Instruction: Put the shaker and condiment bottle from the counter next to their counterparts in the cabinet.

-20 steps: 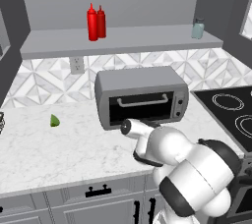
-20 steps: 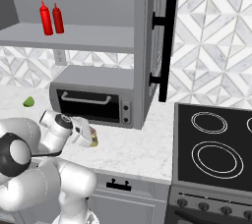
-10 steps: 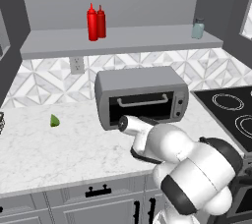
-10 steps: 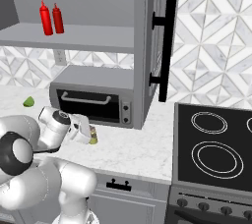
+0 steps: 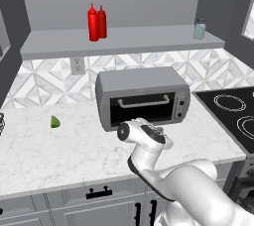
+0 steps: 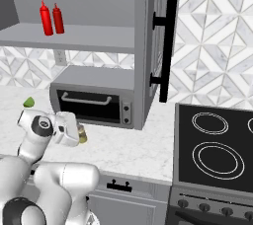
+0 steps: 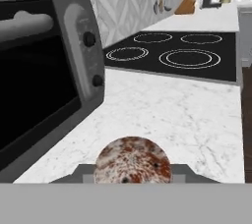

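Closed since 1 second ago, the gripper [image 6: 79, 134] now clamps the shaker [image 6: 82, 134] low on the counter [image 6: 128, 147], at 6 o'clock of the toaster oven [image 6: 94, 98]. Hand view: shaker [image 7: 132, 163] at 6 o'clock, stovetop [image 7: 172, 53] at 1 o'clock. 2 red bottles [image 5: 96, 22] and teal-grey shaker [image 5: 199, 28] stand on the cabinet [image 5: 124, 41] shelf.

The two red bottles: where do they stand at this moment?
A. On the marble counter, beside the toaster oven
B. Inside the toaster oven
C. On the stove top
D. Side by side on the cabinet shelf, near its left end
D: the two red bottles stand upright, close together, on the grey cabinet shelf, above the toaster oven and far from the teal-grey shaker.
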